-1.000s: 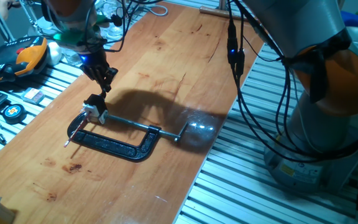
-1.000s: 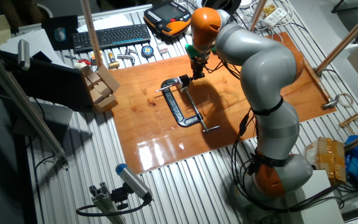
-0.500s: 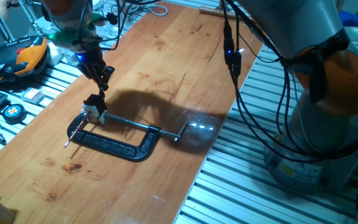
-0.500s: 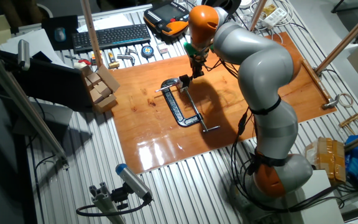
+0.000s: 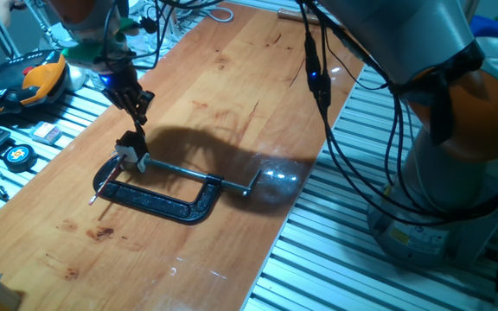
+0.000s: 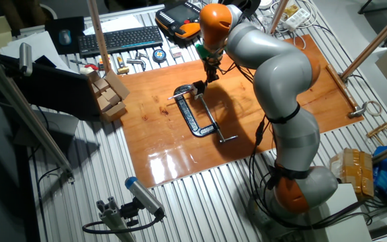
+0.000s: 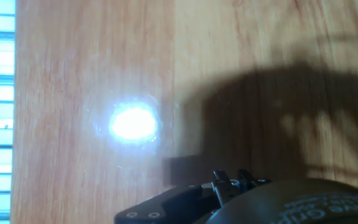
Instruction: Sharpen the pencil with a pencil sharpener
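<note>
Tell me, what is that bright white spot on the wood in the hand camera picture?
Hand view: the spot is glare from a light bouncing off the shiny wooden board; dark shadow lies at its right. One fixed view: a fainter glint shows near the clamp's screw handle.

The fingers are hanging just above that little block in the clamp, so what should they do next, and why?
Probably keep turning the sharpener's crank. The fingers grip the pencil sharpener's crank, while the pencil is stuck in the sharpener, which the black C-clamp holds. They appear to hold something thin.
</note>
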`<state>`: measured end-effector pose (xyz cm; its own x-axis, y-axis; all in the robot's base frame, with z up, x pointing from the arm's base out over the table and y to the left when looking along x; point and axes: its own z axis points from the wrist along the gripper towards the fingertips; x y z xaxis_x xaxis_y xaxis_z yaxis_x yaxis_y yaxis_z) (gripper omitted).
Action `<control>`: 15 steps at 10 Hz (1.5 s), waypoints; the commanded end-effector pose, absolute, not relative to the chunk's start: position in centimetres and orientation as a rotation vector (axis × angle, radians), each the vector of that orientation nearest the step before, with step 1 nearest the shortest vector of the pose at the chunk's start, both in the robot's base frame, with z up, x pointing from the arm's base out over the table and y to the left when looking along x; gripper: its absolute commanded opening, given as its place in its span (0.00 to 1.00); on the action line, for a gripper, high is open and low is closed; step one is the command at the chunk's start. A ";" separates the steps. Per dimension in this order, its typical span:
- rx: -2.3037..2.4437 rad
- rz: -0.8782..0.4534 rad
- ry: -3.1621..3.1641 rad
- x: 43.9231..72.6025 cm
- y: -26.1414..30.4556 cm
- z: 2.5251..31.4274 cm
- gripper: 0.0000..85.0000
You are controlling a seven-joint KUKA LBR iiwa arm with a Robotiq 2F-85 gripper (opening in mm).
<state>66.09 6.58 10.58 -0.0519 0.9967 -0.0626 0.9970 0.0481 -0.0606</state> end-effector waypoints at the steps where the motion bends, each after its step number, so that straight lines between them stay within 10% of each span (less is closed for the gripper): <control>1: 2.160 -0.137 2.272 66.1 6.6 10.3 0.00; 15: 2.240 -0.129 2.281 66.8 7.2 9.9 0.00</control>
